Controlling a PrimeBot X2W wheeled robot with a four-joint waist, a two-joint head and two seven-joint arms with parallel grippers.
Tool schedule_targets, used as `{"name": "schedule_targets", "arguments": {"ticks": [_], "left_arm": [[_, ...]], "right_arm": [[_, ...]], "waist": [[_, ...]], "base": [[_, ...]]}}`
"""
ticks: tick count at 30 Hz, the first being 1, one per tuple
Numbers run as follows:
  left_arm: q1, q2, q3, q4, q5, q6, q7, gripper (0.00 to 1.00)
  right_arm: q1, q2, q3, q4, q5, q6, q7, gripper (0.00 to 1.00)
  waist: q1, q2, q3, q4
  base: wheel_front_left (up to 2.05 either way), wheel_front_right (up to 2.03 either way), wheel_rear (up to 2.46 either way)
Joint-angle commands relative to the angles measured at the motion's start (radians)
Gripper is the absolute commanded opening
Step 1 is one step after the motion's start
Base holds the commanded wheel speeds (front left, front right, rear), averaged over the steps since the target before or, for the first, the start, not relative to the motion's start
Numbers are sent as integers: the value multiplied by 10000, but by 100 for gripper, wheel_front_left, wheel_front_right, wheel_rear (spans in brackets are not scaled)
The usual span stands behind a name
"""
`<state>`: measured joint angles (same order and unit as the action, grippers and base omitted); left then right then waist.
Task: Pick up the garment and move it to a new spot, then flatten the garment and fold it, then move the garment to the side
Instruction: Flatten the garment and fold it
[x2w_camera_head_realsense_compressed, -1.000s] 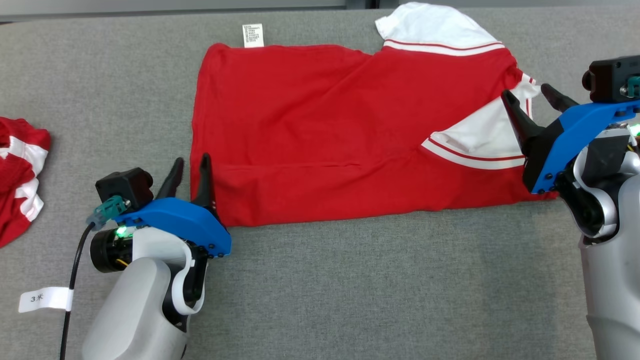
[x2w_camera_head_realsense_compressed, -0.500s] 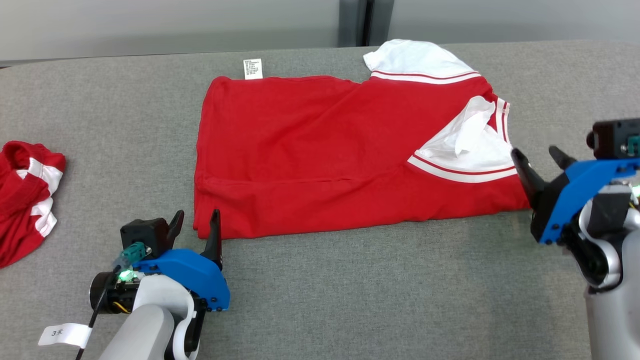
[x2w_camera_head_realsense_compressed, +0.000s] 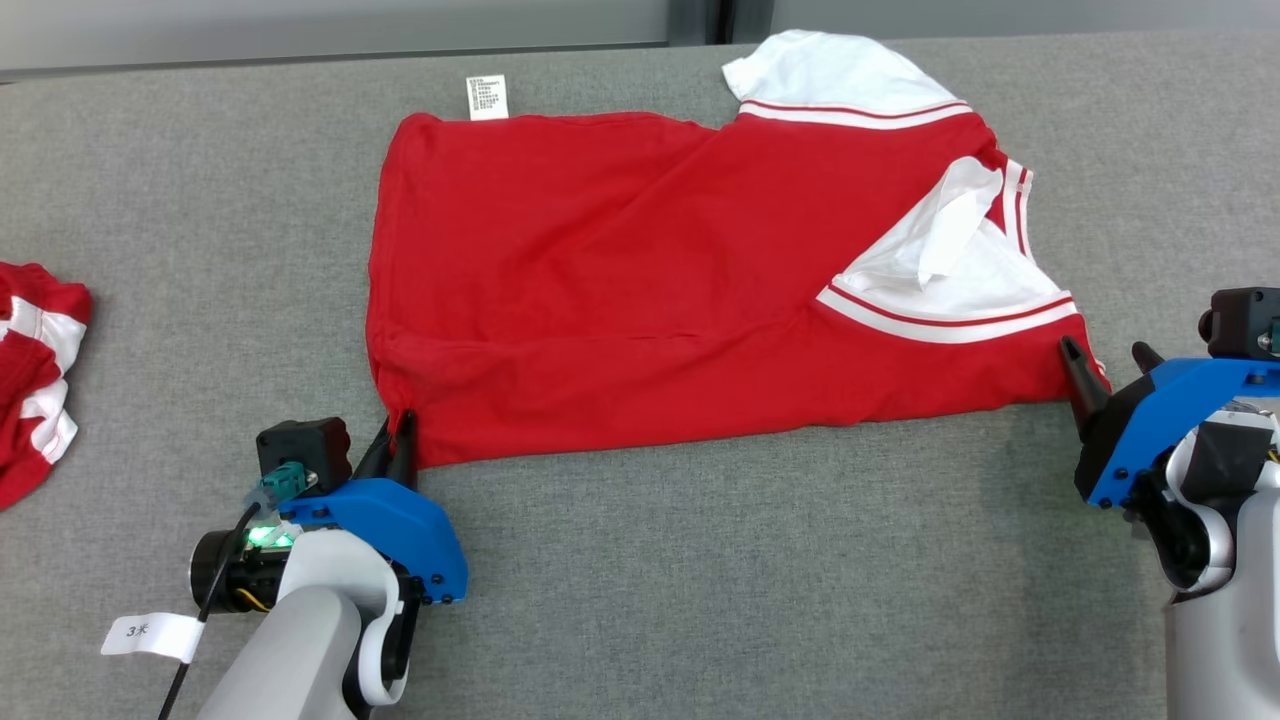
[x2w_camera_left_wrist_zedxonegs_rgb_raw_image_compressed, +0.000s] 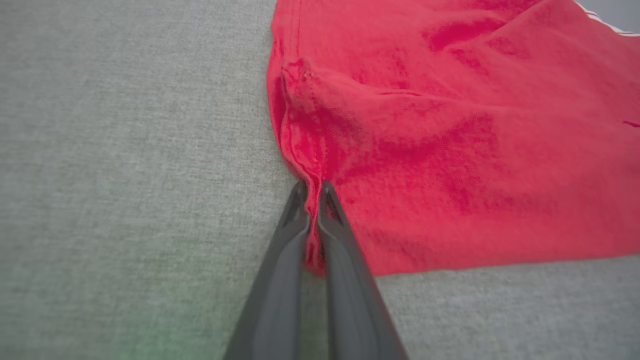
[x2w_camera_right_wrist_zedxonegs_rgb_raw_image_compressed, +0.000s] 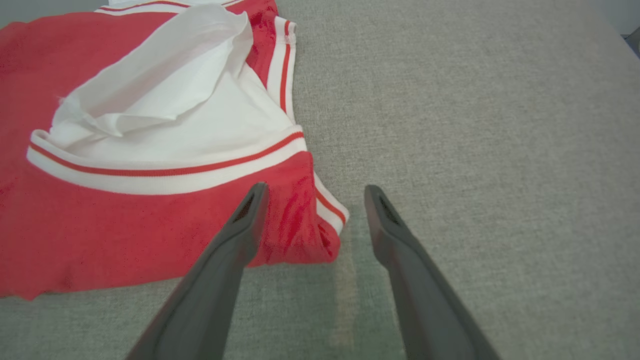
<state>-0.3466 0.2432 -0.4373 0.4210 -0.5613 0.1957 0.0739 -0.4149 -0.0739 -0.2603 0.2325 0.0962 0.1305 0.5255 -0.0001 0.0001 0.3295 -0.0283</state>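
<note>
Red shirt (x2w_camera_head_realsense_compressed: 620, 290) lies spread across the middle of the grey table (x2w_camera_head_realsense_compressed: 700, 600), long side toward me, mostly flat. A white sleeve (x2w_camera_head_realsense_compressed: 830, 70) sticks out at the far right edge. A second white panel (x2w_camera_head_realsense_compressed: 955, 285) with red stripes is turned over onto the red near the right end, a bit crumpled. The care label (x2w_camera_head_realsense_compressed: 487, 97) pokes out at the far left edge. A low ridge runs along the near left part.

My read on progress: the shirt is placed, roughly flattened, and looks partly folded. Left to do, as I judge it, are the rest of the fold and then the move to the side. A second red-and-white bundle (x2w_camera_head_realsense_compressed: 30, 400) sits well apart at the table's left edge.

My left gripper (x2w_camera_left_wrist_zedxonegs_rgb_raw_image_compressed: 312, 192) is pinched tight on the shirt's near left corner, with red cloth bunched between the fingers.

My right gripper (x2w_camera_right_wrist_zedxonegs_rgb_raw_image_compressed: 317, 192) has its jaws wide and holds nothing, at the near right corner. That corner lies between the fingers, one finger over red cloth and the other over bare table. I can't tell whether they touch the cloth. It has to close before both corners can lift.
</note>
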Motion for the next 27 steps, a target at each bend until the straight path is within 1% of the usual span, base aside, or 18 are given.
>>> {"name": "schedule_targets", "arguments": {"ticks": [1,7,12,13,14,17,21,24,27], "left_arm": [[-6,11,-46,234,-34,-28,-7,0],[-85,-4,-54,357,-124,-124,-96,0],[-73,-40,-81,412,-193,-173,-162,0],[-44,-46,-77,422,-213,-188,-180,0],[2,-43,-65,421,-221,-204,-205,0],[185,-16,6,294,-309,-228,-377,0],[541,51,195,-144,-521,-205,-563,0],[1012,256,307,-697,-661,-80,-437,0],[1556,482,335,-1432,-746,102,-164,0]], "right_arm": [[-175,62,-145,157,-152,5,-105,100],[-424,169,-381,877,-383,5,-111,100],[-395,235,-500,1725,-617,5,255,100],[-367,248,-444,1812,-546,5,221,35],[-339,259,-357,1834,-473,7,122,0],[-135,246,-275,1680,-227,5,-293,0],[334,220,-184,1058,282,5,-676,0],[1006,215,-77,247,637,4,-700,0],[1830,216,-35,-682,968,4,-488,0]], "waist": [[1,-1,68,28],[1,-1,204,61],[1,-1,209,96],[1,-1,178,87],[1,-1,135,73],[1,-1,-84,34],[1,-1,-526,-24],[1,-1,-860,-70],[1,-1,-1181,-96]], "base": [[0,0,0],[0,0,0],[0,0,0],[0,0,0],[0,0,0],[0,0,0],[0,0,0],[0,0,0],[0,0,0]]}}
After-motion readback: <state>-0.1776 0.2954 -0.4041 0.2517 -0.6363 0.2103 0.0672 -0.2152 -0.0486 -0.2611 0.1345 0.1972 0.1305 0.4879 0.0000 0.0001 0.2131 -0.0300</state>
